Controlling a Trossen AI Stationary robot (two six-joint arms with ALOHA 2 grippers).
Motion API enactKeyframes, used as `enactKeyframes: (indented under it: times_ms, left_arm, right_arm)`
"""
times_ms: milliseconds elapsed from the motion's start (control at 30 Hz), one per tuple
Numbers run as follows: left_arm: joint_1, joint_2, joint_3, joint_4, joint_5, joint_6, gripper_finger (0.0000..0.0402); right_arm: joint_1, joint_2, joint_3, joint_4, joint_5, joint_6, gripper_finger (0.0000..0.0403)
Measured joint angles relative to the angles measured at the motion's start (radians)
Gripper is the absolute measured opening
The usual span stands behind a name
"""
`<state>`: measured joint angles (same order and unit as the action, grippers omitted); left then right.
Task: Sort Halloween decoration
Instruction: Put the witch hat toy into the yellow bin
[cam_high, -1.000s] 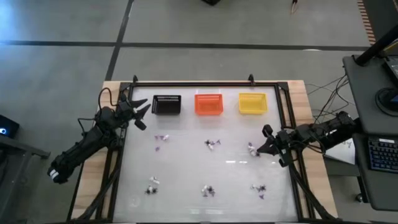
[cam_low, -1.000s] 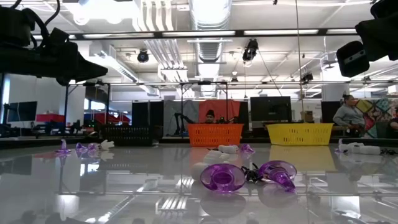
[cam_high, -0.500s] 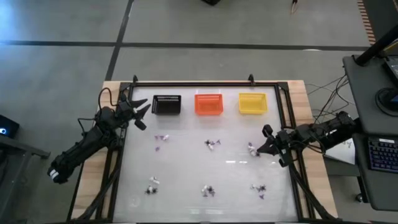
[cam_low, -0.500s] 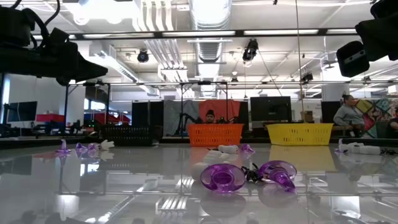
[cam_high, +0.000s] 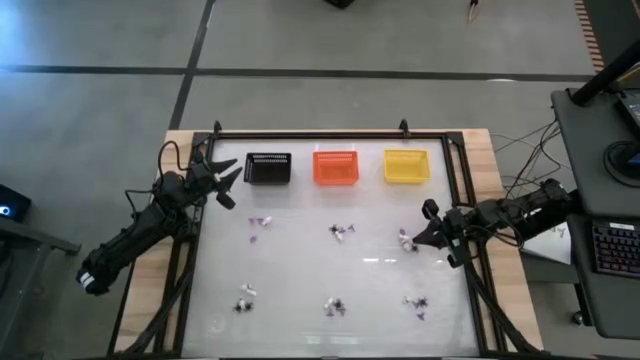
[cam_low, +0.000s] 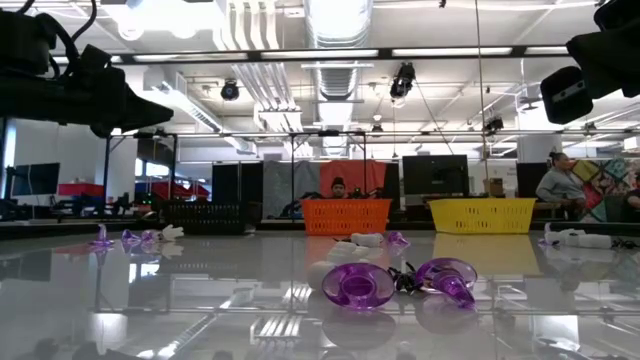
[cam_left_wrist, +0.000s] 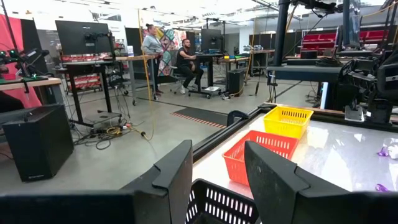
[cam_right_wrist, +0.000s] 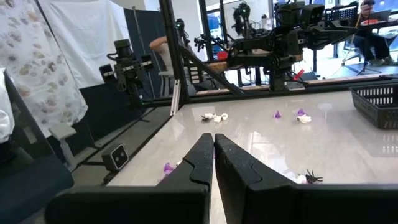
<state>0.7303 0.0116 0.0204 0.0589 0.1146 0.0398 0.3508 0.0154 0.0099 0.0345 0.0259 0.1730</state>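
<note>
Trinkets of Halloween decoration, six small clusters, scattered on glossy white surface (cam_high: 300, 270) in two rows, high view.
Near row, lower part of frame: white-and-dark cluster (cam_high: 245, 297) at lower left; dark spidery cluster (cam_high: 335, 306) at lower centre; dark and purple cluster (cam_high: 417, 304) at lower right.
Middle row: purple bits (cam_high: 258, 225) left of centre; mixed cluster (cam_high: 343, 232) at centre; white-and-purple cluster (cam_high: 405, 240) right of centre, just beside right hand.
Low view, lower centre: two purple pieces (cam_low: 357, 285) with black spidery shape between, closest to lens.
Right hand (cam_high: 419, 237), right of centre, over right edge of surface, fingers pressed together, holding nothing; confirmed in right wrist view.
Left hand (cam_high: 229, 185), upper left, beside black basket, fingers partly open, empty; gap clear in left wrist view.
Far row, upper part of frame, left to right: black basket (cam_high: 267, 168), orange basket (cam_high: 336, 166), yellow basket (cam_high: 406, 166), apart from one another, along far edge.
Beyond surface, low view: person (cam_low: 561, 184) at right.
</note>
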Motion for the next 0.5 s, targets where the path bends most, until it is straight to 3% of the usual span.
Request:
enactKeyframes:
  times_ms: [500]
  left_arm:
    - [0.0, 0.0, 0.0, 0.0, 0.0, 0.0, 0.013]
  right_arm:
    - [0.0, 0.0, 0.0, -0.003, 0.001, 0.04, 0.0009]
